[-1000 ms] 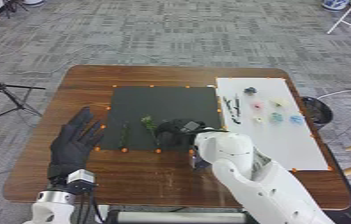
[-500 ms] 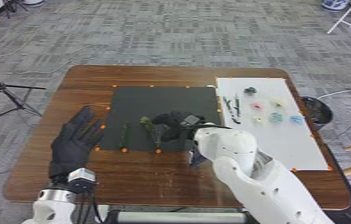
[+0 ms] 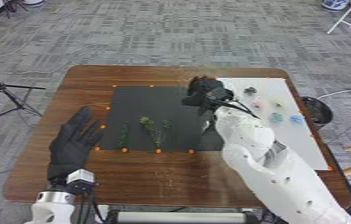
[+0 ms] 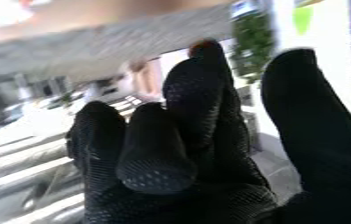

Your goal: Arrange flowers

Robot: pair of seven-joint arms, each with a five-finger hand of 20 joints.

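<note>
Head view: my right hand [image 3: 208, 93] is over the border between black mat [image 3: 158, 97] and white mat [image 3: 282, 147], near their far edges. Its fingers are loosely bent, thumb apart, and I see nothing pinched. The green stems [image 3: 147, 122] lie toward the near edge of the black mat; the small flowers [image 3: 250, 90] are on the far half of the white mat. My left hand [image 3: 68, 150] is spread by the worktop's left edge.

I judge the step is choosing a piece to add (this is only my reading). I should lower slowly beside one flower – fingertips low, wrist steady – and pinch it lightly, without brushing its neighbours.
</note>
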